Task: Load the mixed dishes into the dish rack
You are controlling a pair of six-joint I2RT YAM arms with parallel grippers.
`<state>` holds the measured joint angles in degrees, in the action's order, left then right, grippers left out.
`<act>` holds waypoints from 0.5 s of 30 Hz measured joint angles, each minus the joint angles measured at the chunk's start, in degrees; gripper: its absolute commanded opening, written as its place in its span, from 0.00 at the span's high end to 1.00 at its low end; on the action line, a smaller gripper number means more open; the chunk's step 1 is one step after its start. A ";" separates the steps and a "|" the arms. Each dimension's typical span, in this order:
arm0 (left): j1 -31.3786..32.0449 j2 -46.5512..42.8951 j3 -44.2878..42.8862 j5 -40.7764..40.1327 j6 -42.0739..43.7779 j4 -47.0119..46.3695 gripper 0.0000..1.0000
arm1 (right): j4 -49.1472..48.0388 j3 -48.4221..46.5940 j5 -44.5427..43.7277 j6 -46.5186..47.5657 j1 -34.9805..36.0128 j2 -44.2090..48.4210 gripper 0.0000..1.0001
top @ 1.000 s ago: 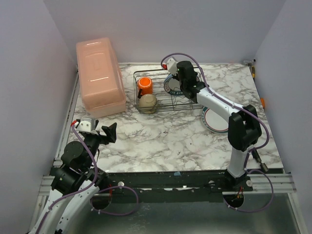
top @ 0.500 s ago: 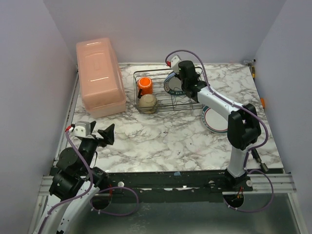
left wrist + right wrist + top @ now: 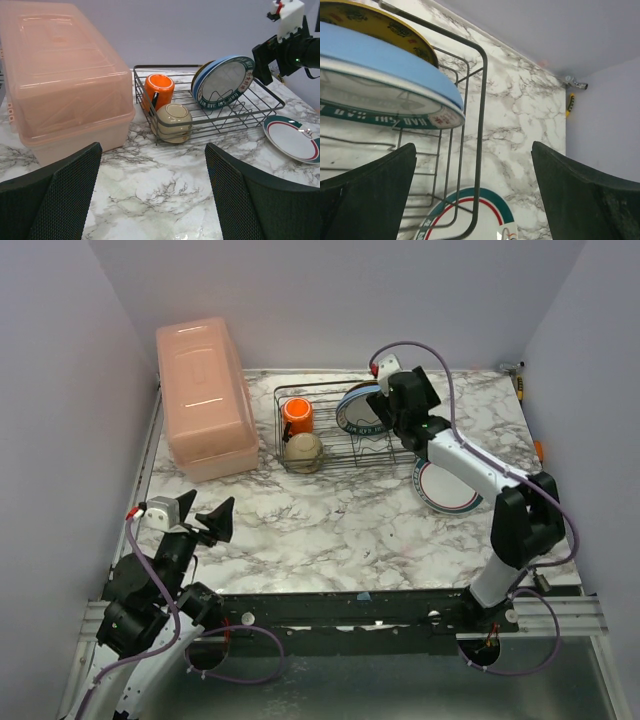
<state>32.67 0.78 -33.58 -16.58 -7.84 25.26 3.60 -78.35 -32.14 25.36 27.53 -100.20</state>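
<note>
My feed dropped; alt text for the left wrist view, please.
Black wire dish rack holding an orange mug, a pale bowl and two leaning plates, pink lidded box to its left. One teal-and-red-rimmed plate lies flat on the table right of the rack; the open left pincer frames the foreground.

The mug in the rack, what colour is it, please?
The mug is orange, clearest in the left wrist view.
</note>
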 measured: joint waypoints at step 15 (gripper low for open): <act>0.85 0.04 0.35 -0.46 0.00 -0.35 0.16 | -0.96 29.55 -7.39 -28.65 -2.23 31.21 0.00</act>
<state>33.52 0.82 -33.23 -17.04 -7.84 24.91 2.63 -48.80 -39.53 -3.29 25.30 -68.99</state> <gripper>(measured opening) 0.842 0.996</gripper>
